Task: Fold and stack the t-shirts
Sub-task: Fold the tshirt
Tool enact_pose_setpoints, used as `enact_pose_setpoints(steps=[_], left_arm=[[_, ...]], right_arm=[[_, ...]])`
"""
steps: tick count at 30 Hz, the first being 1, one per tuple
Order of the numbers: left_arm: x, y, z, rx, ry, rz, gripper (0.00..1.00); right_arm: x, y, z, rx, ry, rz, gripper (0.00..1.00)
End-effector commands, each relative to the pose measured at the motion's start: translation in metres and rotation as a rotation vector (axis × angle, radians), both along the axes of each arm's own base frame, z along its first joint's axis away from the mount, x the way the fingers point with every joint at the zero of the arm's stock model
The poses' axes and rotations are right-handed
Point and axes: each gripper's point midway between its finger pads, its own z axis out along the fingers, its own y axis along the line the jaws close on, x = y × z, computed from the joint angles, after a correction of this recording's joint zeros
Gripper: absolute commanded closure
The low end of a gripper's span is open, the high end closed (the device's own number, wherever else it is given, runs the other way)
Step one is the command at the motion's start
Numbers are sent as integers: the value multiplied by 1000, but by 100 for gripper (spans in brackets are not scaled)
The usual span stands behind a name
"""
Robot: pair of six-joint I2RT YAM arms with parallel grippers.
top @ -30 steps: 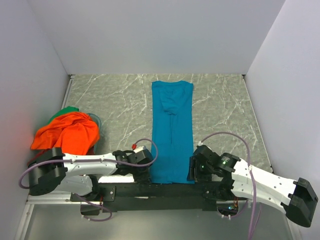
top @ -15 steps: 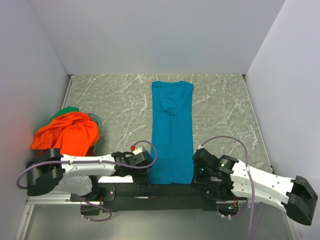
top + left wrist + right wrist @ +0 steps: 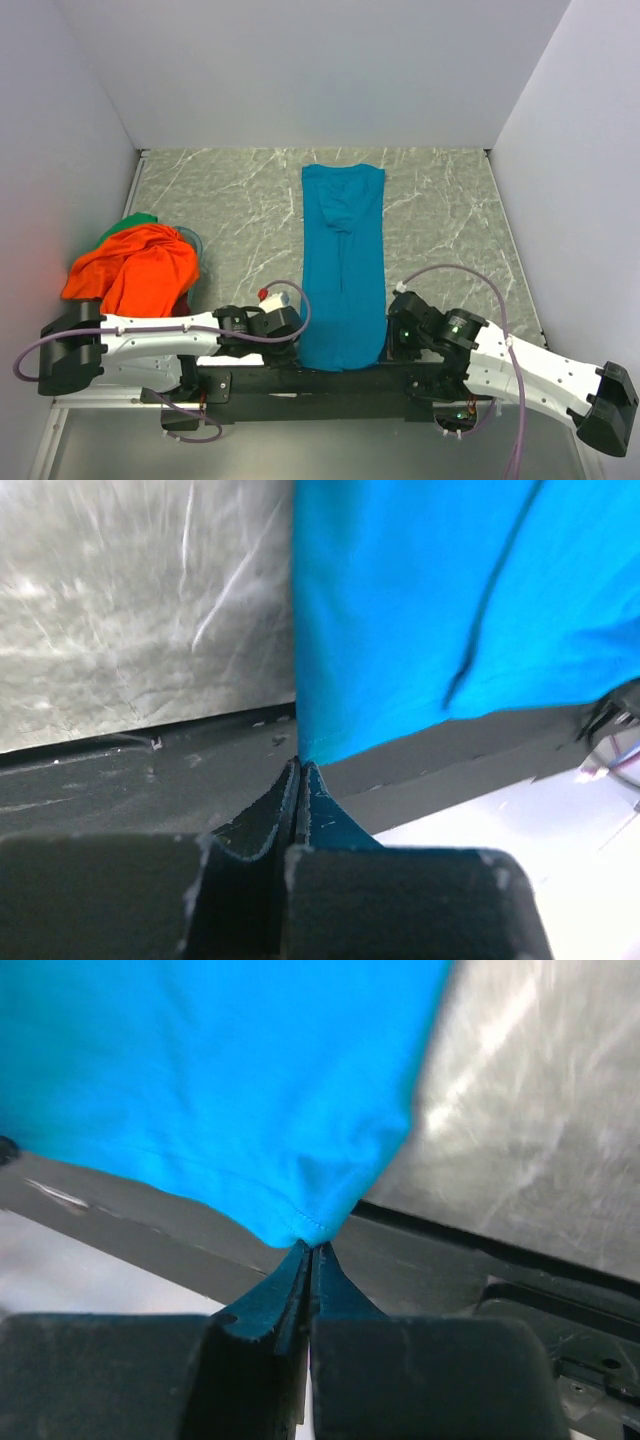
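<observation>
here we are over the grey marbled table (image 3: 230, 195), boxed in by white walls (image 3: 300, 70) on three sides, and the big thing on it is the teal t-shirt (image 3: 343, 260), folded into a long narrow strip down the middle. we see its long axis running straight from the near edge toward the back wall, with the far end squared off a little short of that wall. its near end hangs over the black rail (image 3: 300, 381) between the two arm bases. the strip's long edges look straight and close to parallel. there's open marble on both sides of it, a wide patch to the right reaching the right wall and another at the far left. nearer on the left sits a crumpled orange t-shirt (image 3: 135, 268), well apart from the strip, and a green t-shirt (image 3: 141, 219) peeks out from behind it. now down to the near corners: the left gripper (image 3: 298, 768) has its fingers pressed together right at the near left corner of the teal cloth. the right gripper (image 3: 308, 1248) has its fingers clamped on the near right corner, the hem bunching into the tips.
</observation>
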Motion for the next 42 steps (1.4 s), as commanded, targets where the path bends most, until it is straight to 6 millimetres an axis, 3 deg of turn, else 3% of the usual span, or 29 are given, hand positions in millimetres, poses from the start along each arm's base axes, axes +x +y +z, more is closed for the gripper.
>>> enact_pose_setpoints(steps=[1, 5, 11, 18, 19, 23, 27, 32, 38, 42], left_arm=[[30, -11, 31, -10, -128, 44, 99], [74, -14, 51, -44, -217, 95, 99], [131, -14, 85, -53, -361, 125, 99], [188, -20, 93, 10, -439, 124, 99], [198, -24, 103, 2, -462, 135, 99], [231, -24, 113, 0, -513, 178, 99], [251, -25, 106, 11, -511, 162, 99], [277, -25, 113, 11, -533, 172, 99], [301, -30, 110, 16, -535, 152, 99], [310, -30, 97, 39, -512, 153, 99]], right_arm=[[44, 13, 31, -9, -198, -15, 100], [80, 17, 59, -59, -319, -47, 100], [125, 18, 79, -55, -396, -118, 100], [183, 10, 114, -73, -531, -216, 100], [191, 4, 118, -90, -547, -241, 100], [215, -1, 135, -87, -589, -276, 100], [233, -4, 136, -99, -590, -288, 100], [249, -6, 139, -110, -597, -283, 100], [269, -8, 133, -124, -576, -276, 100], [278, -6, 120, -139, -541, -257, 100]])
